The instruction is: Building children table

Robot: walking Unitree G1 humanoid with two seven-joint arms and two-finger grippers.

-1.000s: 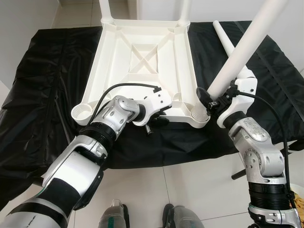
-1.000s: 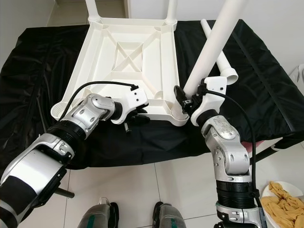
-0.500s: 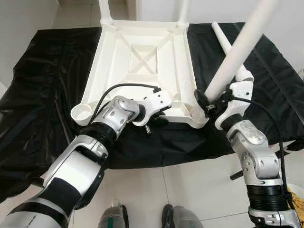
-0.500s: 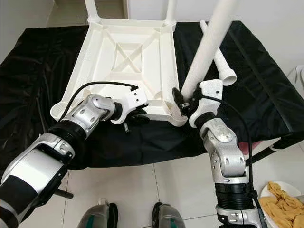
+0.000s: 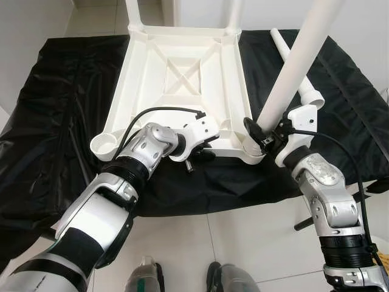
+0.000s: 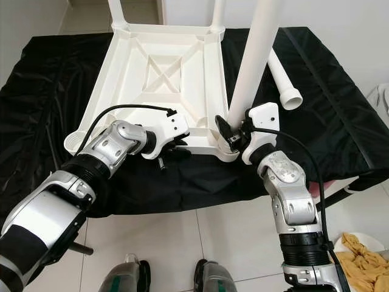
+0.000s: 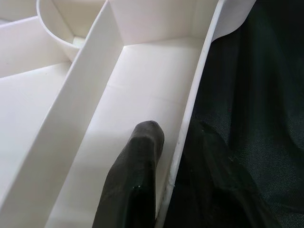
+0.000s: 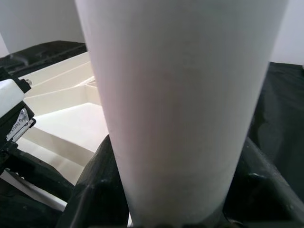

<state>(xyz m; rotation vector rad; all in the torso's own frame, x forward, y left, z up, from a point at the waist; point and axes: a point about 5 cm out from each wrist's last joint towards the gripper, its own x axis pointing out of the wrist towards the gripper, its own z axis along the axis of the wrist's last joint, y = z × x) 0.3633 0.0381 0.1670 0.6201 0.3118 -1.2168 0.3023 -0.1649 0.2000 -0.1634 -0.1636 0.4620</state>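
- Left eye view: you have one white table top (image 5: 182,79) lying upside down on the black-draped worktop (image 5: 55,121). Two legs already stand at its far corners. A third leg (image 5: 290,73) is clamped in your right pincer (image 5: 262,135) over the near right socket, and a fourth leg (image 5: 298,67) lies loose on the cloth. The near left socket (image 5: 103,145) is open.
- Right eye view: your left pincer (image 6: 173,149) grips the table top's near rim.
- Left wrist view: one finger (image 7: 135,175) sits inside the rim, the other outside, pinching the wall.
- Right wrist view: both fingers hug the leg (image 8: 180,95).
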